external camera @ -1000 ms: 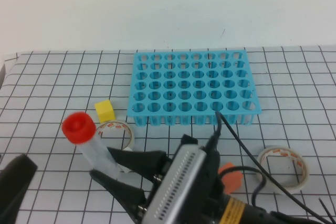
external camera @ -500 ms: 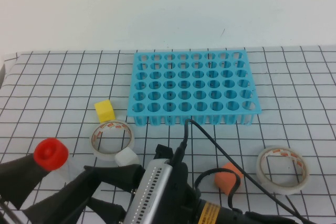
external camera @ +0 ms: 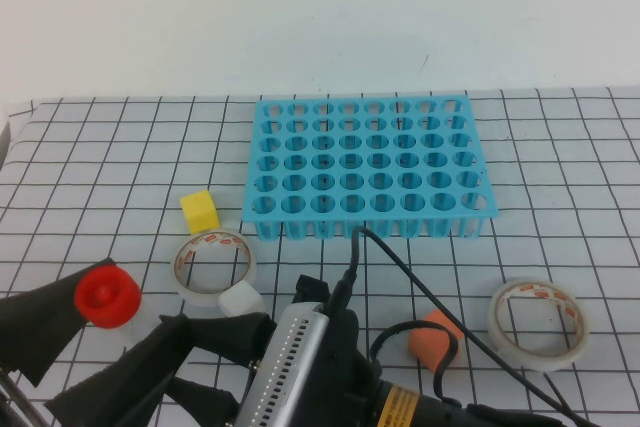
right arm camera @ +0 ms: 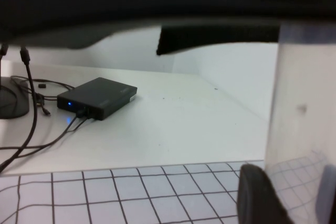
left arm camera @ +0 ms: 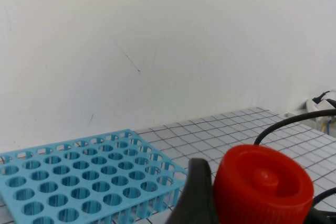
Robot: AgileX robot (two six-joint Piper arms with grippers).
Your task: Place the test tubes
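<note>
A clear test tube with a red cap (external camera: 108, 297) is at the near left. My right gripper (external camera: 150, 352) is shut on its clear body (right arm camera: 299, 124), with one finger (right arm camera: 256, 198) against the wall. My left gripper (external camera: 85, 332) is open. The red cap (left arm camera: 260, 187) sits between its fingers, and one finger (left arm camera: 195, 195) stands close beside the cap. The blue tube rack (external camera: 368, 167) stands at mid-table with no tube in any visible hole, and it also shows in the left wrist view (left arm camera: 89, 174). The tube's lower end is hidden by the arms.
A yellow cube (external camera: 198, 210), a tape roll (external camera: 212, 259) and a small white piece (external camera: 241, 299) lie left of the rack's front. An orange piece (external camera: 433, 337) and a second tape roll (external camera: 538, 319) lie to the right. A black cable (external camera: 400, 262) crosses in front of the rack.
My right gripper has carried the tube left and down, bringing the red cap in between the left gripper's fingers. In the last half second the cap only nudged slightly right.
</note>
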